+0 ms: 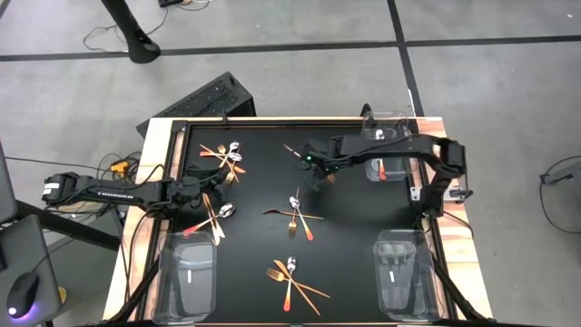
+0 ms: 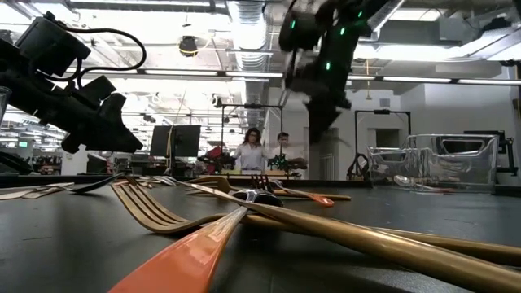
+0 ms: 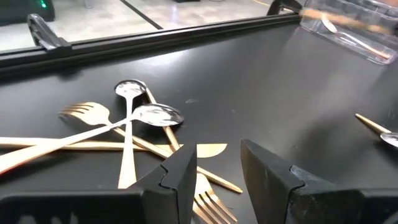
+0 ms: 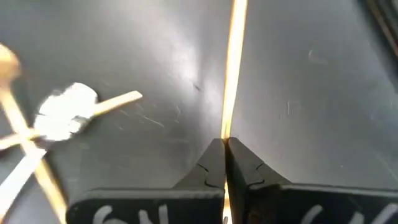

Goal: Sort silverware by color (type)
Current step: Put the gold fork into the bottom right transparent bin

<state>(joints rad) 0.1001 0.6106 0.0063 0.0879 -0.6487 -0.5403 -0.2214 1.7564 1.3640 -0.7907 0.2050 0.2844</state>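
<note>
Right end effector point(image 4: 225, 163): fingers pressed together on a thin gold piece point(image 4: 234, 68) that runs straight out from the tips; in the high view it sits above the far middle of the desk point(image 1: 363, 218), just beside the end of that piece at the far centre.
Left end effector point(image 3: 219, 163): fingers parted with a moderate gap, holding nothing, low over the left-hand cluster point(image 1: 216, 213) at the desk's left middle.
Far-left pile point(image 1: 224, 156): gold forks and silver-bowled spoons crossed over one another, near the far left corner.
Centre group point(image 1: 296, 215): a few crossed pieces, one with a red-orange handle, in the middle of the desk.
Near group point(image 1: 289, 280): gold and red-orange-handled pieces crossed, at the near middle.
Clear bins: one at the near left point(image 1: 191, 272), one at the near right point(image 1: 406, 272), one at the far right point(image 1: 388, 154) with a red-orange piece inside.
Background: two people point(image 2: 264, 150) stand far off in the room, seen in the low view.
</note>
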